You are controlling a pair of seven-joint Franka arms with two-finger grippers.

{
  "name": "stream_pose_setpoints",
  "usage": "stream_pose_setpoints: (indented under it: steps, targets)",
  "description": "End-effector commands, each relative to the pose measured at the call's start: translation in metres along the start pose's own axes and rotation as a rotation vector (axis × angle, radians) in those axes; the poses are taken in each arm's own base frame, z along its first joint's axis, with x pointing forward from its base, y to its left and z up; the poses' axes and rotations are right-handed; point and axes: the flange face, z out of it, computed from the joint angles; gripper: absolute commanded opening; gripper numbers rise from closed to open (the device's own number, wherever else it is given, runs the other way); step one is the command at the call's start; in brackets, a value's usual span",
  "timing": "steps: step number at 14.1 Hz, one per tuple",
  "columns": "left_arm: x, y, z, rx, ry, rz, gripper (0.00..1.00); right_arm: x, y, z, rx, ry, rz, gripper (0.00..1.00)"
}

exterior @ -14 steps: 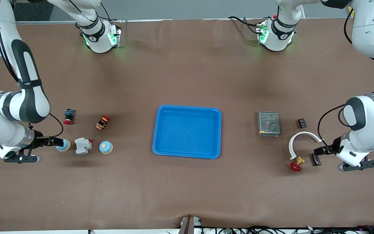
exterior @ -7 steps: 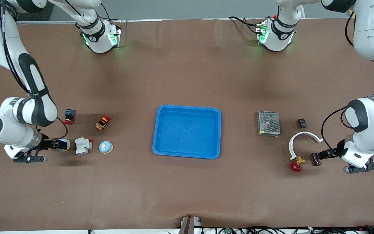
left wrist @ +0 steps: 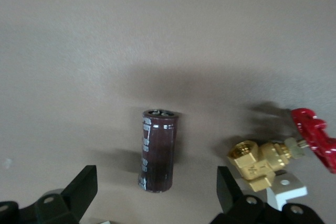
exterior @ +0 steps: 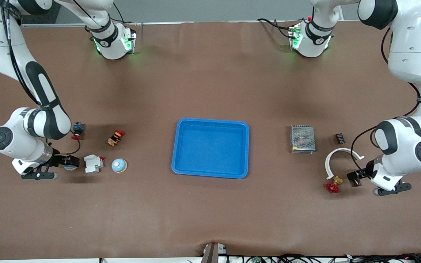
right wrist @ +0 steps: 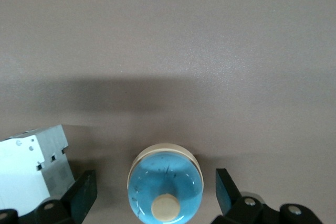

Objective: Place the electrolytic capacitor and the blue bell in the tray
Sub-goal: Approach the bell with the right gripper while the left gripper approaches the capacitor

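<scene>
Both grippers low over their targets, jaws wide, nothing gripped yet.
Left gripper (left wrist: 155, 195) spread wide around the electrolytic capacitor (left wrist: 157, 150), which lies on the table (exterior: 210, 219) at about 3 o'clock from the tray (exterior: 210, 175), untouched; a brass valve with red handle (left wrist: 278, 153) sits just beside it at its 9 o'clock, with a white arc piece (exterior: 336, 157) near. Right gripper (right wrist: 155, 195) equally wide, straddling a blue bell (right wrist: 165, 190) at roughly 9 o'clock from the tray, fingers not touching it. White block (exterior: 93, 163) beside that bell, second blue bell (exterior: 119, 165) past the block toward the tray. Tray holds nothing.
</scene>
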Motion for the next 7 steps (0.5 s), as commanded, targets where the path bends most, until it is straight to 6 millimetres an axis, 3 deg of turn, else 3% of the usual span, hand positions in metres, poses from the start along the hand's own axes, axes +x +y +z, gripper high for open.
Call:
stream_pose_setpoints:
  steps: [1, 7]
  targets:
    - [0.003, -0.001, 0.007, -0.013, -0.001, -0.014, 1.0, -0.002, 0.005, 0.006, 0.001, 0.008, -0.018, 1.0]
    - [0.018, 0.002, 0.007, -0.015, 0.028, -0.007, 1.0, -0.005, 0.012, 0.018, -0.007, 0.011, -0.02, 1.0]
